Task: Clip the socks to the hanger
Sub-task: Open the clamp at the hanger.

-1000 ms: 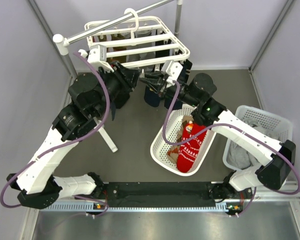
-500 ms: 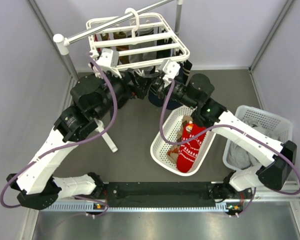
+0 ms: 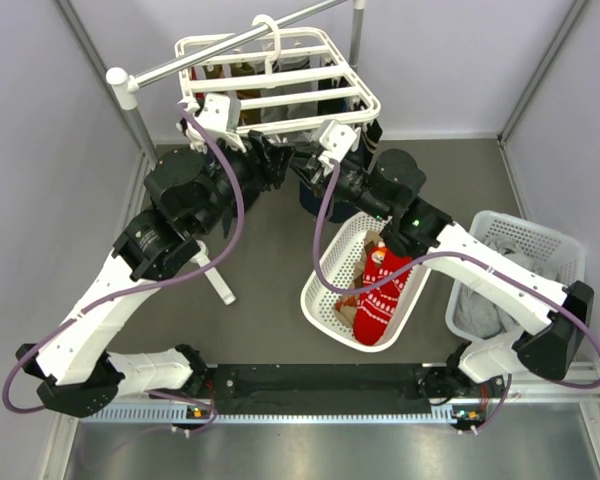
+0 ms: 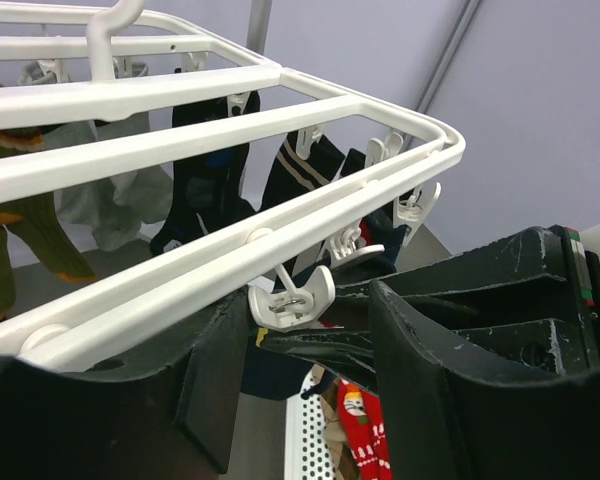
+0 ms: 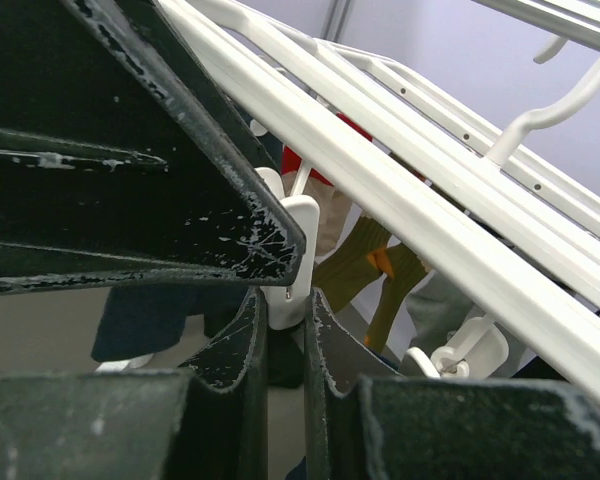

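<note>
My right fingers [image 5: 242, 372] are pressed almost together on a white clip [image 5: 285, 262] that dangles from the near bar of the hanger [image 3: 290, 100]. The clip's lower end sits in the narrow slot between them.

My left fingers [image 4: 430, 400] are spread well apart, coming at the same clip from the other side. They stand on either side of it and of the tips of my right fingers, and I see nothing pinched between their faces.

The navy sock [image 5: 145, 325] hangs just under the two sets of fingers, below the hanger's near edge. A speck of yellow shows on it in the left wrist view. I cannot tell from any view what is holding it up, or whether its edge is inside the clip.

The hanger hangs by its hook from a metal rail [image 3: 230, 45] at the far side of the counter [image 3: 260, 260]. Several clips on its bars carry other socks, among them a dark striped one [image 4: 300, 175] and an olive one [image 5: 355, 262].

A red sock [image 3: 380, 290] with white snowflakes lies in the oval white basket [image 3: 315, 300] below my right arm. A second white basket [image 3: 570, 255] stands at the far right with grey cloth in it.
</note>
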You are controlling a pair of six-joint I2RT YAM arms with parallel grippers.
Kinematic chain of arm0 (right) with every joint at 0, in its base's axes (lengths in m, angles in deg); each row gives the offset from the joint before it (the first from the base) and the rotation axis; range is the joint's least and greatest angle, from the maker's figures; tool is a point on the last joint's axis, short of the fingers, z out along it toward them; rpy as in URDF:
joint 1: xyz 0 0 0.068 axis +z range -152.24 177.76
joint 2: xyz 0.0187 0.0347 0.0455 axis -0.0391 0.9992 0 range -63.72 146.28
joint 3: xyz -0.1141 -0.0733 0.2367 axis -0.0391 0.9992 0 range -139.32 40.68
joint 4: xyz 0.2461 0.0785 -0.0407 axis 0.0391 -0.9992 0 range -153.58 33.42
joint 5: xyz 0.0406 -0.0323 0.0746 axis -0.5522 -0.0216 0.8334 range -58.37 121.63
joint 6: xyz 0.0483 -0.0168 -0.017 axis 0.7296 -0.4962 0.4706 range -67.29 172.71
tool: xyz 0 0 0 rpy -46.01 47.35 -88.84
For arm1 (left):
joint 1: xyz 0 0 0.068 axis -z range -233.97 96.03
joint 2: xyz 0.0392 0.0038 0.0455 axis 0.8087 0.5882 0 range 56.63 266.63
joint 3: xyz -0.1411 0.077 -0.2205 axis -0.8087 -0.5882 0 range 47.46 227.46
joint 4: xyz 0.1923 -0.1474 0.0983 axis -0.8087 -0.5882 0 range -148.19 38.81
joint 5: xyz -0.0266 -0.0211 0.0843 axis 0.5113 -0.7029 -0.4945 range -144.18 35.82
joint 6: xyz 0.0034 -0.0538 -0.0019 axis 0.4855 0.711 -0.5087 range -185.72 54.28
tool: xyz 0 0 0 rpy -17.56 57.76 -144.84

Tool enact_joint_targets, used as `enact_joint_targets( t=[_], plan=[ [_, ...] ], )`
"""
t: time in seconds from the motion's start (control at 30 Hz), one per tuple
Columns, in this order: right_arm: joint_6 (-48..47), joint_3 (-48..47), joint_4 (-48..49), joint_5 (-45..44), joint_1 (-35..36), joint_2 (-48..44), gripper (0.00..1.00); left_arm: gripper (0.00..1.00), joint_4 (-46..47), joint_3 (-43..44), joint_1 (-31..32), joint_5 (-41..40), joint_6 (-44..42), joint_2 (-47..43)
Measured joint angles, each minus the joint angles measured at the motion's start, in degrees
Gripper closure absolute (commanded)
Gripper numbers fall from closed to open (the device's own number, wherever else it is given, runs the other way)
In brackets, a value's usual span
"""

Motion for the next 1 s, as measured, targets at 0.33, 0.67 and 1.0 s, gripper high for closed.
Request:
enact_joint_targets(
  t=[0.33, 0.67, 1.0],
  plan=[
    [-1.9, -1.5, -0.8, -2.7, 1.5, 0.3, 1.00, 0.51, 2.4, -1.0, 0.1, -2.9, -0.7, 1.1],
    [-3.7, -1.5, -1.8, -5.6, 2.5, 0.8, 0.94, 0.92, 4.3, -2.6, 0.3, -5.8, -1.6, 1.4],
    [3.3, -1.5, -13.4, -5.5, 3.5, -2.1, 0.32, 1.00, 5.3, -4.8, 0.2, -7.9, -1.1, 0.8]
  ],
)
